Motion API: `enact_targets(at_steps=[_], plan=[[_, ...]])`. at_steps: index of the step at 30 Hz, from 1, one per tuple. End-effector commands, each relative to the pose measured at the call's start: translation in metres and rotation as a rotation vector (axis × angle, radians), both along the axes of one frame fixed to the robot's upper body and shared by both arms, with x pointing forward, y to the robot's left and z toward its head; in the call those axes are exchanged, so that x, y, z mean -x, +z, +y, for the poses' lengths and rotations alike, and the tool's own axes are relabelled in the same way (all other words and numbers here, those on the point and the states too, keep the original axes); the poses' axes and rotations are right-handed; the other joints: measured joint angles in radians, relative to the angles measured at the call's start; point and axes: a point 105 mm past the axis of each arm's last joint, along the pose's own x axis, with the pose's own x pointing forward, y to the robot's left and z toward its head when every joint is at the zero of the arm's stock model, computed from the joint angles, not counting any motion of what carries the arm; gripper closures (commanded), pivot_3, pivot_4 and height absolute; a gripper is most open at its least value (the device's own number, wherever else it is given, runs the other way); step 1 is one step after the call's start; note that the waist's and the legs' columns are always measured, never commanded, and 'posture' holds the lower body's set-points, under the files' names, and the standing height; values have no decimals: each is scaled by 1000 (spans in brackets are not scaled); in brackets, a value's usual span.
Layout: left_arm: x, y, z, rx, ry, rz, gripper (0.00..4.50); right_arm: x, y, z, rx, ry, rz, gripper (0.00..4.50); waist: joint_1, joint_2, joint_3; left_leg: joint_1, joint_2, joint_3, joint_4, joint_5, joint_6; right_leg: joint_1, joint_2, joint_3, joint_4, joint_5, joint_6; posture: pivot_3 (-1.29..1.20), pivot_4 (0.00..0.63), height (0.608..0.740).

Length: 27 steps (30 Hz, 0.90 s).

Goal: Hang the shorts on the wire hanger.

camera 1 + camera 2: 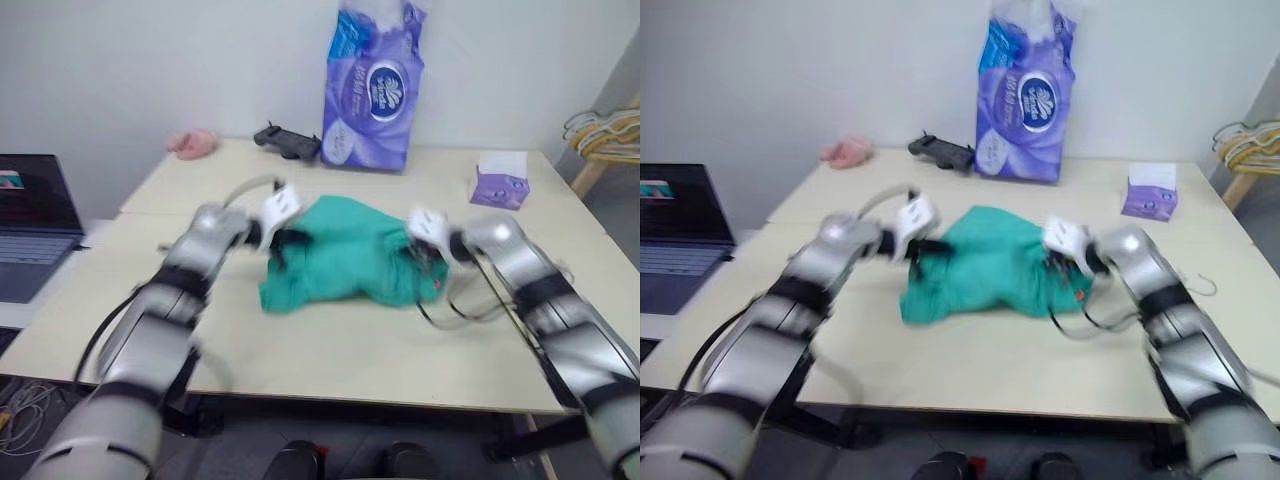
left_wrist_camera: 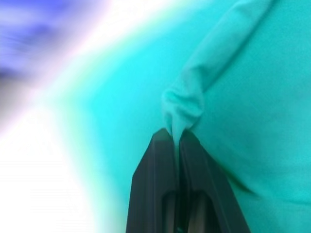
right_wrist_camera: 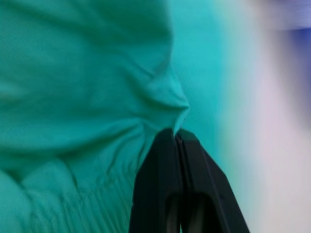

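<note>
The teal-green shorts (image 1: 345, 255) swing fast between my grippers, held up over the middle of the table (image 1: 330, 350). My left gripper (image 1: 290, 240) is at their left edge, shut on a pinched fold of the fabric (image 2: 182, 109). My right gripper (image 1: 425, 255) is at their right edge, shut on another fold near the gathered waistband (image 3: 87, 204). A thin pale hook, apparently the wire hanger (image 1: 1207, 287), pokes out on the table to the right of my right arm. The rest of the hanger is hidden.
A tall purple tissue pack (image 1: 372, 85) stands at the back, with a black controller (image 1: 288, 141) and a small pink cloth (image 1: 193, 143) to its left. A small purple tissue box (image 1: 500, 180) sits at the back right. A laptop (image 1: 30, 215) is at the left. Bunched hangers (image 1: 605, 130) are beyond the right edge.
</note>
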Motion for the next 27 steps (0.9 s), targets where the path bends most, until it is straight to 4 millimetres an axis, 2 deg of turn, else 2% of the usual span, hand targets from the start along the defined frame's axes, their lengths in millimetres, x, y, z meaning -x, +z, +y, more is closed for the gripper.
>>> enact_targets(at_steps=[1, 3, 4, 5, 7, 11, 13, 14, 15, 16, 17, 18, 20, 21, 25, 27], plan=[[21, 131, 69, 139, 328, -528, 4500, 5, 96, -47, -87, -248, -450, 4466, -11, -1, -1, -8, 1, 2, -4, -1, -2, -11, -1, -3, 2, -1, -2, 135, 0, 740], [35, 164, 72, 178, 314, -623, 4500, 11, 116, -39, -92, -219, -542, 4466, -17, -3, -12, -13, 2, 2, -4, -2, -4, -20, -2, -3, 4, -2, -3, 144, 0, 740], [39, 173, 68, 171, 277, -646, 4500, 14, 122, -36, -75, -199, -582, 4466, -22, -2, -22, -13, 1, 2, -4, -2, -4, -20, -4, -3, 3, -2, -3, 147, 0, 740], [41, 177, 65, 134, 252, -664, 4500, 16, 122, -33, -60, -178, -604, 4466, -29, -2, -30, -12, 0, 2, -4, -2, -3, -20, -4, -3, 3, -2, -3, 147, 0, 740], [41, 171, 65, 104, 211, -658, 4500, 16, 109, -28, -48, -129, -593, 4466, -35, -1, -32, -9, -3, 2, -6, -3, -2, -19, -7, -3, 2, -2, -3, 140, 7, 740], [26, 107, 69, 107, 75, -431, 4500, 10, 50, -8, -19, 36, -379, 4466, -50, 0, -31, -1, -5, 1, -23, -12, 11, -19, -7, -3, -4, -2, -3, 136, 28, 740], [23, 54, 74, 137, -26, -225, 4500, 14, 3, 5, -6, 167, -189, 4466, -58, 0, -29, -4, -5, 1, -22, -13, 9, -19, -7, -3, -9, -2, -3, 138, 37, 740], [26, 5, 79, 117, -98, -32, 4500, 19, -21, 8, -5, 224, -99, 4466, -62, 1, -29, -6, -5, 3, -18, -13, 10, -19, -7, -2, -12, -2, -2, 137, 42, 740], [39, -43, 84, 106, -186, 179, 4500, 25, -41, 9, -13, 274, -27, 4466, -66, 3, -27, -5, -4, 5, -17, -12, 10, -14, -6, -3, -15, -3, -2, 141, 52, 740], [60, -85, 92, 88, -263, 371, 4500, 31, -56, 8, -17, 308, 21, 4466, -68, 6, -23, 6, -3, 5, -16, -9, 10, -2, -5, -4, -17, -2, -1, 142, 53, 740], [77, -109, 97, 79, -315, 493, 4500, 35, -64, 8, -23, 330, 50, 4466, -74, 11, -20, 21, -2, 9, -17, -9, 11, 11, -1, -3, -16, 0, -1, 142, 53, 740], [104, -127, 103, 68, -386, 600, 4500, 41, -75, 9, -13, 364, 92, 4466, -82, 15, -15, 31, -2, 11, -19, -8, 13, 19, 0, -1, -15, 2, -1, 146, 57, 740], [150, -148, 110, 41, -462, 753, 4500, 56, -99, 10, 10, 427, 194, 4466, -92, 14, -10, 47, 1, 16, -19, -10, 18, 29, 1, 4, -5, 2, -2, 146, 57, 740], [165, -152, 110, 35, -480, 796, 4500, 61, -106, 11, 19, 448, 228, 4466, -90, 12, -9, 51, 2, 15, -18, -10, 18, 32, 2, 6, -2, 1, -3, 146, 57, 740], [207, -160, 107, 19, -524, 940, 4500, 88, -130, 16, 41, 527, 335, 4466, -50, 12, -9, 53, 10, 7, -17, -10, 17, 34, 9, 0, 0, -1, -7, 161, 56, 740], [221, -161, 103, 8, -549, 996, 4500, 105, -152, 16, 44, 549, 432, 4466, -28, 14, -11, 54, 12, 5, -18, -10, 17, 35, 11, -2, 0, -2, -10, 165, 55, 740]])
